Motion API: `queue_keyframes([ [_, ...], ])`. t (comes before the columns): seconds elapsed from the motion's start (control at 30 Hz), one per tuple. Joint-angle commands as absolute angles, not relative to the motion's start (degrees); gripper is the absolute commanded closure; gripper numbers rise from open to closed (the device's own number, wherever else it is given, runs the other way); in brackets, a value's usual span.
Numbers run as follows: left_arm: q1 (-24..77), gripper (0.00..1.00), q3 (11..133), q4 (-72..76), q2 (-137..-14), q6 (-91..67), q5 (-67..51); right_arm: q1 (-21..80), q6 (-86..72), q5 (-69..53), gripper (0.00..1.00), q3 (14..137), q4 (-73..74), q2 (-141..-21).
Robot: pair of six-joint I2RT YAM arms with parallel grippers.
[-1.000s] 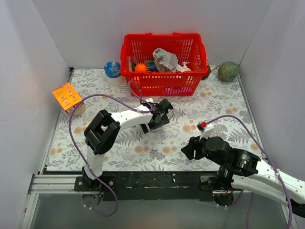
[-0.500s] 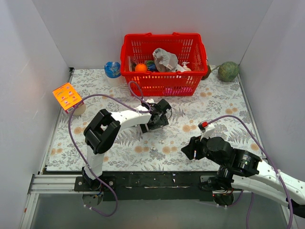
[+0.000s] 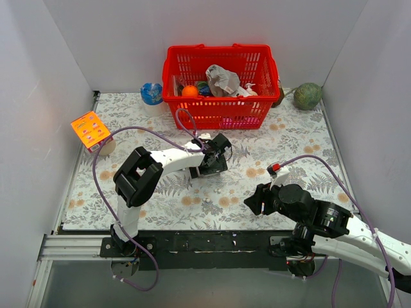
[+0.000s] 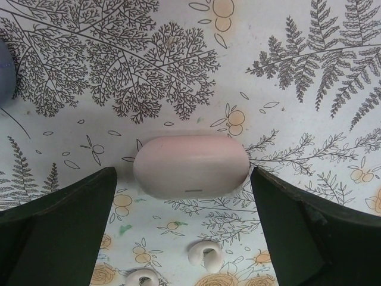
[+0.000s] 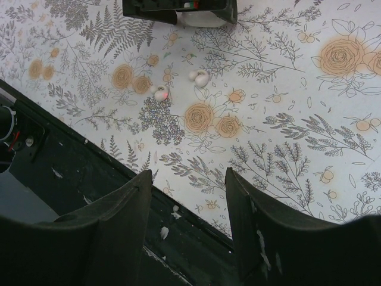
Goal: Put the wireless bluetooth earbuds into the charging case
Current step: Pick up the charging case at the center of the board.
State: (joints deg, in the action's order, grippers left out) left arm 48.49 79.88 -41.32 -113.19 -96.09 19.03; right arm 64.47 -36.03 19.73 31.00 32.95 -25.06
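Shows left gripper (image 4: pixel 183 173) spread wide astride closed charging case (image 4: pixel 190 167) on floral mat (image 4: pixel 309 53), not touching; two earbuds (image 4: pixel 203 255) loose nearby; right gripper (image 5: pixel 187 176) parted, empty.

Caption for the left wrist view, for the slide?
Left gripper open astride the charging case on the floral mat, not touching it; two earbuds lie loose nearby.

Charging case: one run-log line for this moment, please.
left gripper open, closed charging case between its fingers | earbuds on mat | right gripper open
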Motion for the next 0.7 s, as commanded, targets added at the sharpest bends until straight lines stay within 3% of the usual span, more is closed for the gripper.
queue_keyframes([
  [0.0, 48.3, 0.05, 80.5, -42.1, -115.3, -94.1, 19.2, 64.3, -36.5, 19.9, 0.41, 31.6, 31.2, -24.5],
  [0.47, 48.3, 0.20, 84.2, -44.8, -119.2, -91.1, 20.8, 64.3, -36.7, 20.0, 0.41, 30.8, 31.6, -23.2],
  [0.67, 48.3, 0.20, 83.1, -44.6, -118.8, -92.1, 20.4, 64.3, -36.7, 20.3, 0.41, 30.5, 31.7, -22.9],
])
